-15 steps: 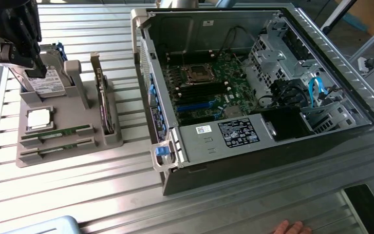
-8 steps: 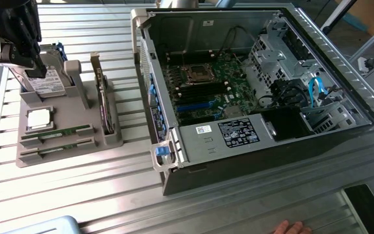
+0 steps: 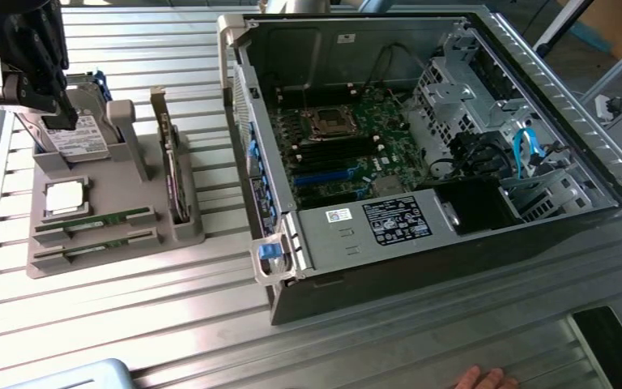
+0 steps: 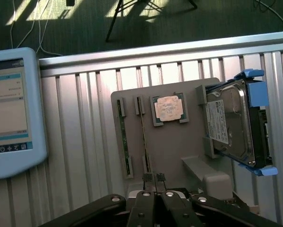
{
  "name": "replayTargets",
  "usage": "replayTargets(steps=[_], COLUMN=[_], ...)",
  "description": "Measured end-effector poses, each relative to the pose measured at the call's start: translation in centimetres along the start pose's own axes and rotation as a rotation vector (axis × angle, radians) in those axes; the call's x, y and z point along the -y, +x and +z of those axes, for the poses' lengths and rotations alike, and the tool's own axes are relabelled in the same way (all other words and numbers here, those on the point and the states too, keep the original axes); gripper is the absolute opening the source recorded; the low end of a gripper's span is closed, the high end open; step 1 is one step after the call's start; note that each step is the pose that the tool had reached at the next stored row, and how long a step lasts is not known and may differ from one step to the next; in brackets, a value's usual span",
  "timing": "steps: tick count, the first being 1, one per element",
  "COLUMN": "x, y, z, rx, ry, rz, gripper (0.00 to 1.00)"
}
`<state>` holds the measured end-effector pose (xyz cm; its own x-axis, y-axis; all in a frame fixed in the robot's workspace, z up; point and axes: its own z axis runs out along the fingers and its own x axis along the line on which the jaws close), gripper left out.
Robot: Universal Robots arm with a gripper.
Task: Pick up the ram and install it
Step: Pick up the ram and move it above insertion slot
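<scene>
My gripper is clenched on nothing, poised above the grey tray. The ram sits edge-up in a tray slot, with a second stick just beside it. A CPU, a drive and an upright card crowd the same tray. The open PC case stands to the exterior view's right. I also see a tablet and a hand on the table.

ram, thin green stick, lying on edge, in outer slot of gray holder
</scene>
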<state>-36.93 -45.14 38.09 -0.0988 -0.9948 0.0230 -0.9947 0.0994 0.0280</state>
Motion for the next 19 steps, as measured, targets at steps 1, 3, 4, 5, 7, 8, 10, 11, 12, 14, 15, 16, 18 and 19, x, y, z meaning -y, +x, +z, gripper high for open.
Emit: replayTargets(steps=[1,3,4,5,7,8,10,11,12,14,15,16,18,19], x=[0.00,0.00,0.00,0.00,0.00,0.00,0.00,0.00,0.00,0.00,0.00,0.00,-0.01,-0.01], y=[0.00,0.00,0.00,0.00,0.00,0.00,0.00,0.00,0.00,0.00,0.00,0.00,0.00,0.00], z=[0.00,0.00,0.00,0.00,0.00,0.00,0.00,0.00,0.00,0.00,0.00,0.01,-0.01,0.00], rx=[0.0000,-0.0001,-0.0001,-0.0001,-0.0001,-0.0001,-0.0002,-0.0002,-0.0002,-0.0002,-0.0002,-0.0002,-0.0004,-0.0004], ry=[0.0001,0.0001,0.0001,0.0001,0.0001,0.0001,0.0002,0.0002,0.0002,0.0002,0.0004,0.0007,0.0006,0.0006], rz=[-0.002,-0.002,-0.002,-0.004,-0.004,-0.004,-0.007,-0.007,-0.007,-0.007,-0.008,-0.010,-0.013,-0.013], gripper=[0.11,0.11,0.11,0.11,0.11,0.11,0.11,0.11,0.11,0.11,0.11,0.11,0.11,0.11])
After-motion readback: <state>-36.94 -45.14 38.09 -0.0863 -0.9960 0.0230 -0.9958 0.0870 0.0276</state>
